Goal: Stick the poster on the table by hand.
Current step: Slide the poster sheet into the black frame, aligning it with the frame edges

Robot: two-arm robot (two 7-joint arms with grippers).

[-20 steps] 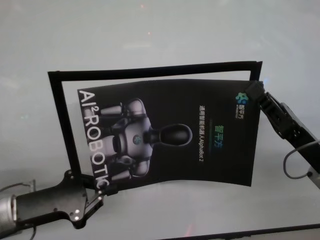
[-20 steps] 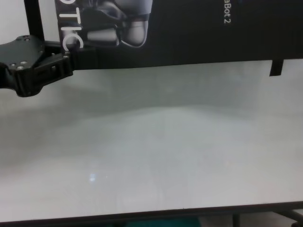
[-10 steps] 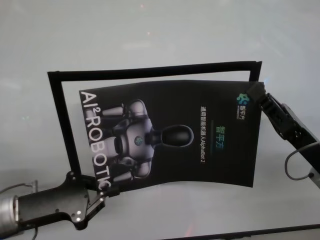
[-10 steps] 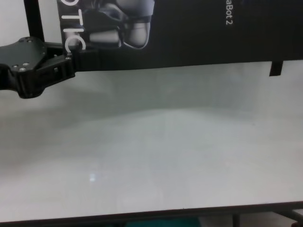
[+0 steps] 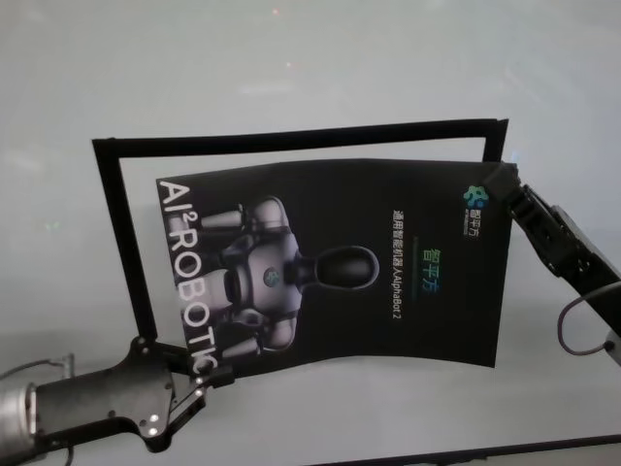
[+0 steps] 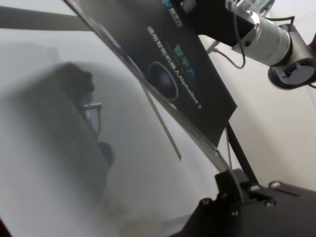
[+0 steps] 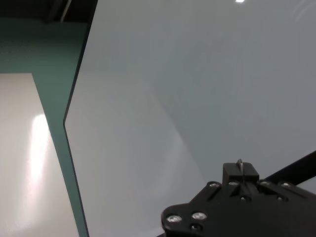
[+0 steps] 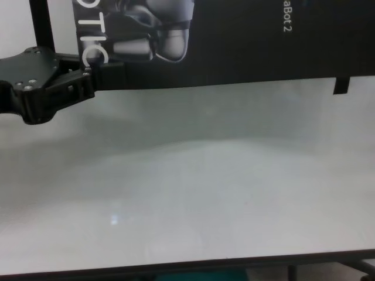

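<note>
Two claws, one sheet. Left claw (image 5: 209,377): clamped on the poster's (image 5: 340,262) near left corner, by the white lettering. Poster: I hold it stretched and raised over the table (image 5: 291,78), overhanging the right side of the black frame outline (image 5: 291,136), presumably to lay it flat. Right claw (image 5: 506,194): pinched shut on the far right corner, keeping tension.

Robotics lab or demo space, bare pale table (image 8: 193,193), robot-branded poster (image 5: 388,291), teal floor
</note>
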